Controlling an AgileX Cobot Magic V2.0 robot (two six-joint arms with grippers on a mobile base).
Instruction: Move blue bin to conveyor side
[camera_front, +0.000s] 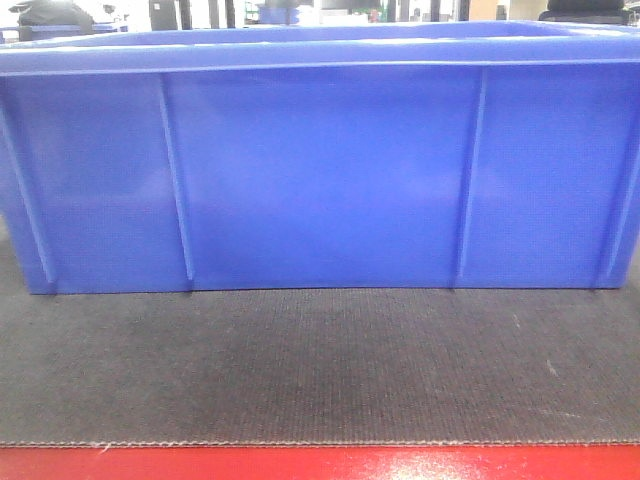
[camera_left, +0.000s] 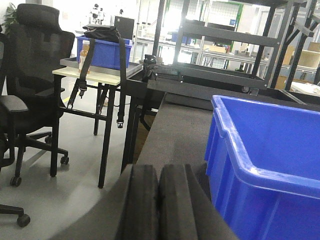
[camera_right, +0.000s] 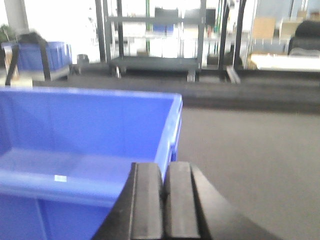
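Since the blue bin (camera_front: 320, 170) already stands on the conveyor (camera_front: 320, 365), the risks lie in how it gets pushed or lifted:
Bin position: upright on the dark woven belt, its long ribbed wall facing the front camera, set back from the red edge strip (camera_front: 320, 463) with bare belt between.
Left gripper (camera_left: 159, 205): pads pressed together with no gap, holding nothing, just left of the bin's outer left wall.
Right gripper (camera_right: 163, 200): pads likewise pressed together and empty, near the bin's right end, above its rim.
Slip risk: the walls look glossy and smooth, so closed fingers pushing on them could probably slide off.
Skew risk: a shove from one end alone might turn the bin rather than carry it straight.
Drag risk: the textured belt may grip the base, tipping the bin if pushed high.
Interior: looks empty where visible.
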